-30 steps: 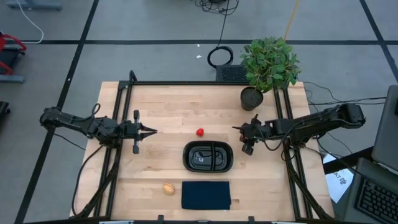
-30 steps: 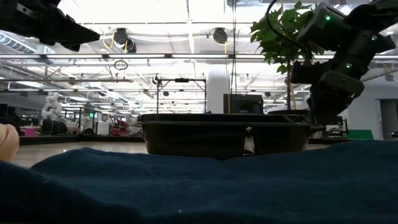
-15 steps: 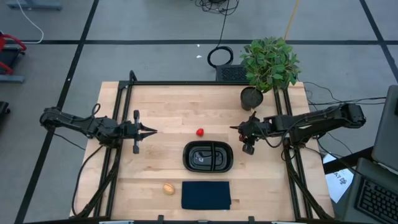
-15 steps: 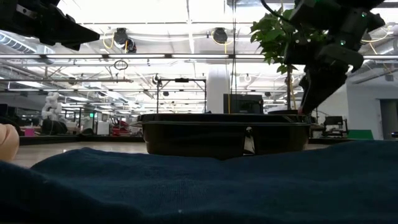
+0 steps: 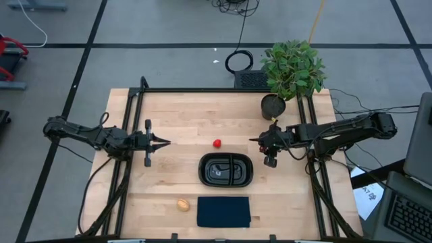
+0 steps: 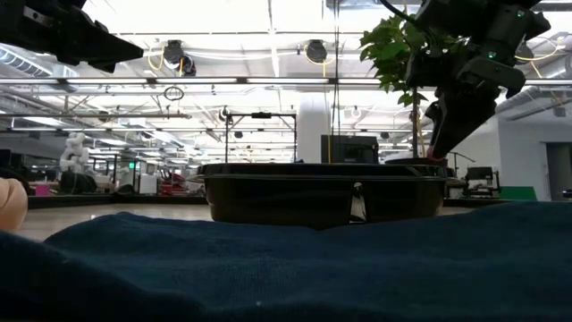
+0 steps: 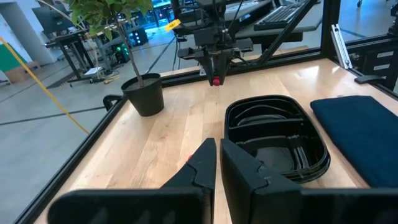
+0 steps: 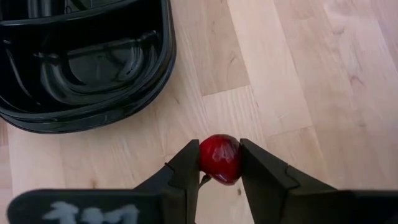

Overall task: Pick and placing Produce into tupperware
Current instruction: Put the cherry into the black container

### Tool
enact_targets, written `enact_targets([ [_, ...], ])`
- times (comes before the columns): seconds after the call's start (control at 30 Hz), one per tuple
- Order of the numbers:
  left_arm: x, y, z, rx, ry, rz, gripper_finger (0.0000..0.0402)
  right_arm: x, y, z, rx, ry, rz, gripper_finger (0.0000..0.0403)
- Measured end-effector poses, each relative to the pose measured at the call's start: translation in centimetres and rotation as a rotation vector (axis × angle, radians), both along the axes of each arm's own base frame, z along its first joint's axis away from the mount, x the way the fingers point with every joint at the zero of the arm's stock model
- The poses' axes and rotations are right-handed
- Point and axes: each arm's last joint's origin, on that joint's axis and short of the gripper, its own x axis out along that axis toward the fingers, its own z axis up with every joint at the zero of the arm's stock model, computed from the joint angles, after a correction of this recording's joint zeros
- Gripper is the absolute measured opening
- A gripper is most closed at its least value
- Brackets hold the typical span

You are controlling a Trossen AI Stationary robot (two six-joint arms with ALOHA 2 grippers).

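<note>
Low view first: nearest the camera lies the dark blue cloth (image 6: pixel 295 268), filling the foreground, with the tan-orange ball (image 6: pixel 11 204) peeking in at its left edge. Just behind the cloth sits the black tupperware (image 6: pixel 322 192), its two compartments bare in the high view. Beyond and above its right end hangs the right hand (image 6: pixel 440 152), fingers pointing down.

From the right wrist you can see that hand (image 8: pixel 219 163) pinching the small dark red ball (image 8: pixel 219 158) between its two fingers, held above bare wood just beside the tupperware's rim (image 8: pixel 163 68), not over it. Seen from overhead, the right hand (image 5: pixel 259 140) hovers off the container's right end, near the potted plant (image 5: pixel 291 71) at the tabletop's (image 5: pixel 182 115) far right corner.

Past the tupperware, toward the far side, the bright red ball (image 5: pixel 217 143) rests alone on the wood. The tan-orange ball (image 5: pixel 182 204) lies at the near edge, just left of the blue cloth (image 5: pixel 223 211).

Over on the left, the left hand (image 5: pixel 165 142) waits above the tabletop with its fingers pressed together, well apart from everything.
</note>
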Motion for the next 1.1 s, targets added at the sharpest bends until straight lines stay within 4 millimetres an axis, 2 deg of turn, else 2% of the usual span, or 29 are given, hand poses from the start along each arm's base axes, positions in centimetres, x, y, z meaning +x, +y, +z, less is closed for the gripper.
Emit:
enact_targets([
  [0.8, 0.0, 0.0, 0.0, -0.002, 0.0, 0.0, 0.0026, 0.05, 0.0, 0.03, -0.004, -0.006, 0.004, 0.0091],
  [1.1, 0.0, 0.0, 0.02, -0.002, -0.002, 0.0, 0.0026, 1.0, 0.03, 0.68, 0.0, -0.095, 0.003, 0.0091],
])
